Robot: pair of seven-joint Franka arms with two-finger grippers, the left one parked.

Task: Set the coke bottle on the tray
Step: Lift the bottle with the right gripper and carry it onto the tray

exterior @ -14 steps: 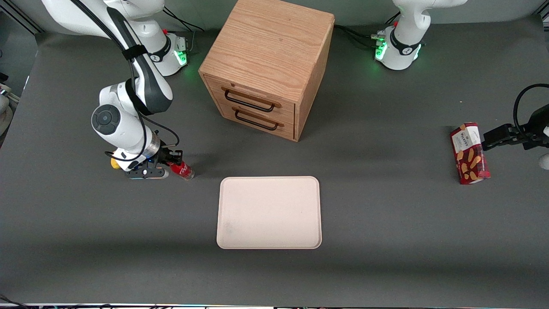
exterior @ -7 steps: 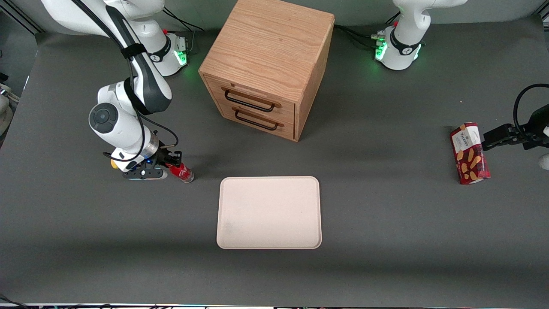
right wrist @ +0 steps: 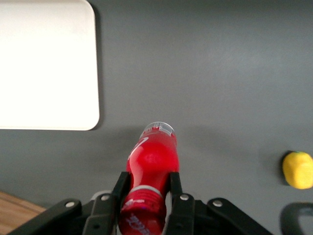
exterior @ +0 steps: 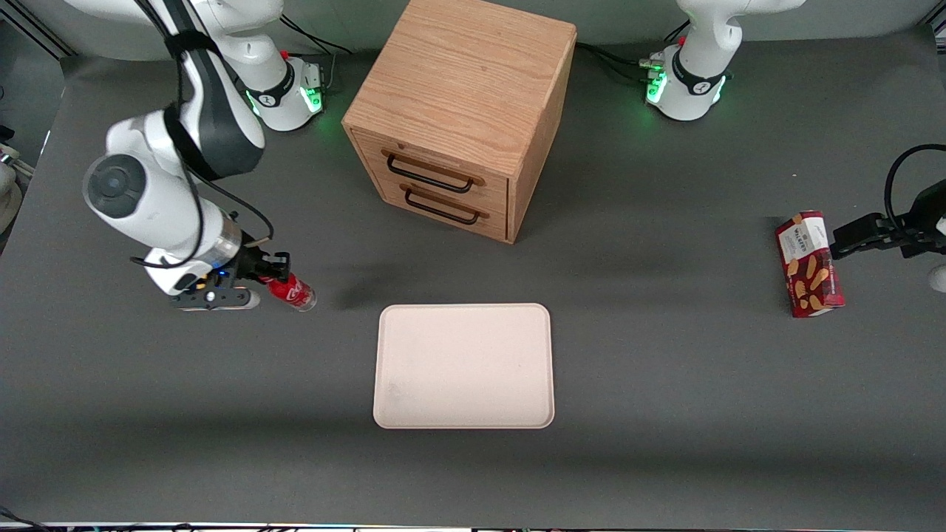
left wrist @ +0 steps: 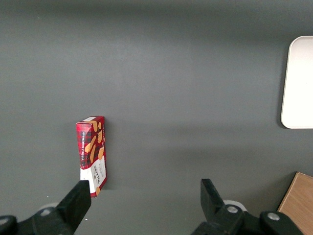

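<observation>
Coke bottle in the grip, off the table, not on the tray.
Gripper (exterior: 267, 275) (right wrist: 145, 190) is clamped on the coke bottle (exterior: 293, 293) (right wrist: 150, 161) near its cap, bottle tilted, toward the working arm's end of the table. Tray (exterior: 463, 366) (right wrist: 46, 63) lies flat in front of the wooden drawer cabinet (exterior: 462, 111), well apart from the bottle. Small yellow object (right wrist: 297, 170) on the table nearby.

Claw (exterior: 267, 279) clamped on coke bottle (exterior: 293, 293) — raised, tilted, near the tray (exterior: 463, 366), wooden cabinet (exterior: 462, 111) farther off
</observation>
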